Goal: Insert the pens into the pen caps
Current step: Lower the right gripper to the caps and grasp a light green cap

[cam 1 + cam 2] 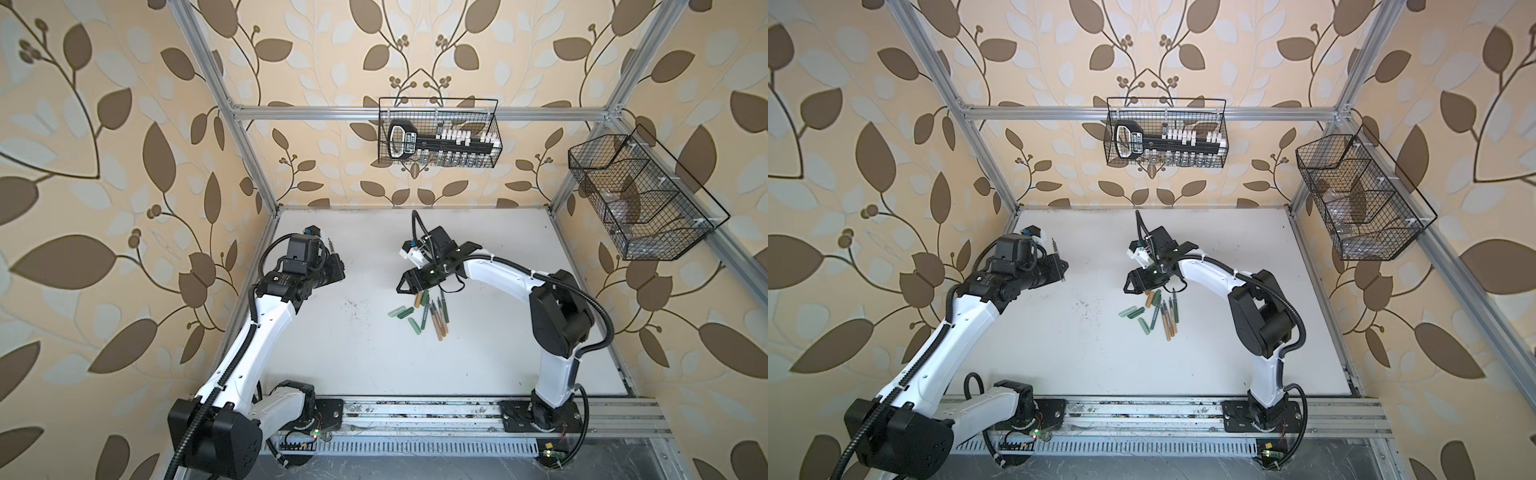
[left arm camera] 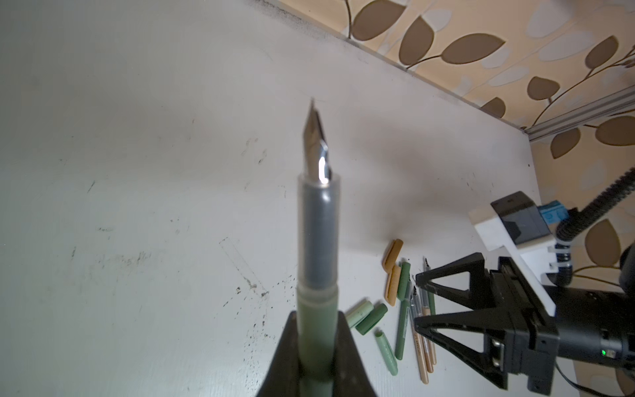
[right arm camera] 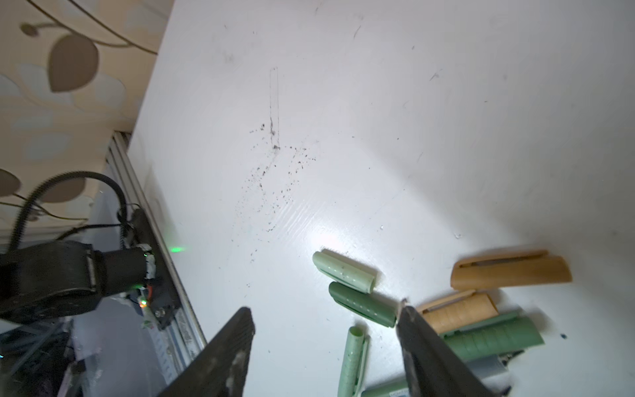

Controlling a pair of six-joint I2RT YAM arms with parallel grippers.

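Observation:
My left gripper [image 2: 316,314] is shut on a pale green pen [image 2: 318,240]. It holds the pen clear of the table, bare metal nib pointing away. In both top views this gripper [image 1: 335,258] is at the back left. My right gripper [image 3: 326,309] is open and hovers low over the pen caps, with nothing between its fingers. A pale mint cap [image 3: 343,271], a dark green cap [image 3: 360,304] and a tan cap [image 3: 508,271] lie loose beneath it. Several more pens [image 1: 434,318] lie in a fan beside the caps, near the middle of the table.
The white table [image 1: 365,365] carries dark ink specks [image 1: 357,305] left of the pile. A wire basket [image 1: 438,133] hangs on the back wall. Another wire basket [image 1: 631,195] hangs on the right wall. Metal frame rails edge the table.

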